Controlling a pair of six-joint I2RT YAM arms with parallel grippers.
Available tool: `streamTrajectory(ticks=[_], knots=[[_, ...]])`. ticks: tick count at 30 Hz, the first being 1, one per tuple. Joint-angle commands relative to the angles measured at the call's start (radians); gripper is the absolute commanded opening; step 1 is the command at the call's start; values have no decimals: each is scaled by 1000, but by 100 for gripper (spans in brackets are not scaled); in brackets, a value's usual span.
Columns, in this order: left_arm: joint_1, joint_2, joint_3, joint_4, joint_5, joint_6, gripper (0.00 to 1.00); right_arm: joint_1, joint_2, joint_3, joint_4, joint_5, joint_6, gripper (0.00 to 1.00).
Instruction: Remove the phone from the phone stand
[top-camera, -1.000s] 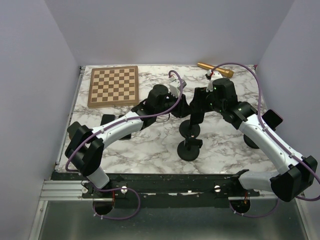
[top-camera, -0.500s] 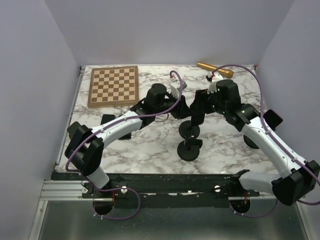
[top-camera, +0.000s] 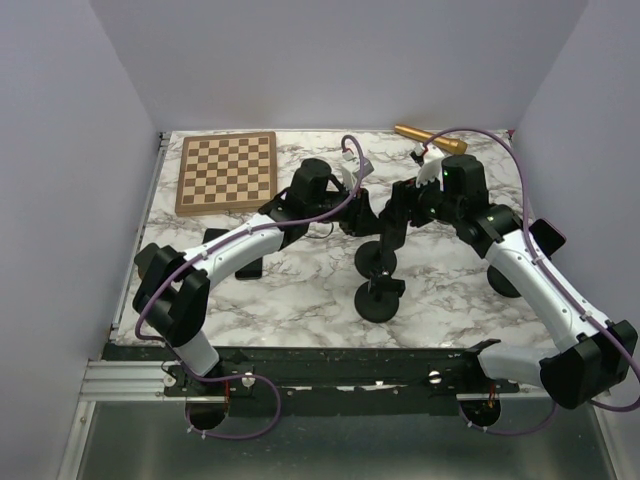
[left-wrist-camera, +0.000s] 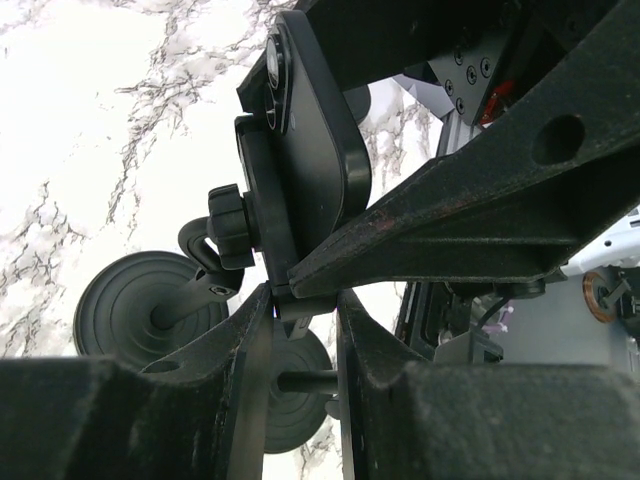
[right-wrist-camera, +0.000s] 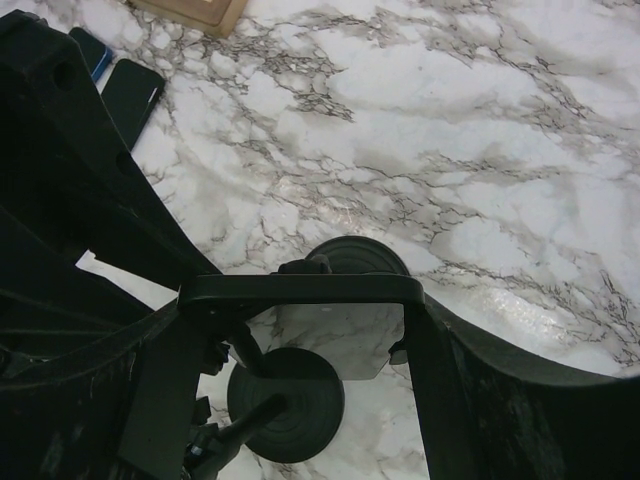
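1. Phone (left-wrist-camera: 315, 150) stands upright in the stand (left-wrist-camera: 250, 200), mid-surface (right-wrist-camera: 500, 100). It is not out yet.
2. Right gripper (right-wrist-camera: 302, 305) pinches the phone by two opposite edges, and the top edge spans finger to finger. An edge grip leaves the faces free, so the phone can lift straight out of the cradle.
3. Left gripper (left-wrist-camera: 302, 300) is narrowed high up, at the stand's holder, by the back plate and knob. It looks clamped on the holder, though contact is hard to confirm from this angle. Likely job: pin the stand so it doesn't rise with the phone.
4. Phone: thin dark slab, rounded corners, smooth matt back.
5. Stand: black plastic with a ribbed knob behind the back plate and a thin rod down to a round ridged disc base. I judge it light and top-heavy, hence the two-arm split.
6. Surface: glossy white marble pattern, probably slick, so an unheld base could slide.
7. Second stand (top-camera: 378, 300), same type, sits just beside, nearer the arm bases. Keep the lift path off it.
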Motion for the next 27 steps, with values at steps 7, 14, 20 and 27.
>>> streamTrajectory(ticks=[7, 14, 20, 27], knots=[[44, 45, -46, 89, -165, -27, 0, 20, -54, 51, 16, -318, 11, 1], [74, 68, -83, 126, -109, -8, 0, 20, -56, 43, 10, -355, -13, 1], [78, 12, -173, 231, -89, -7, 0, 19, -67, 29, 45, -400, 8, 1], [83, 39, -107, 178, -51, 0, 0, 20, -59, 25, 47, -225, 15, 1]])
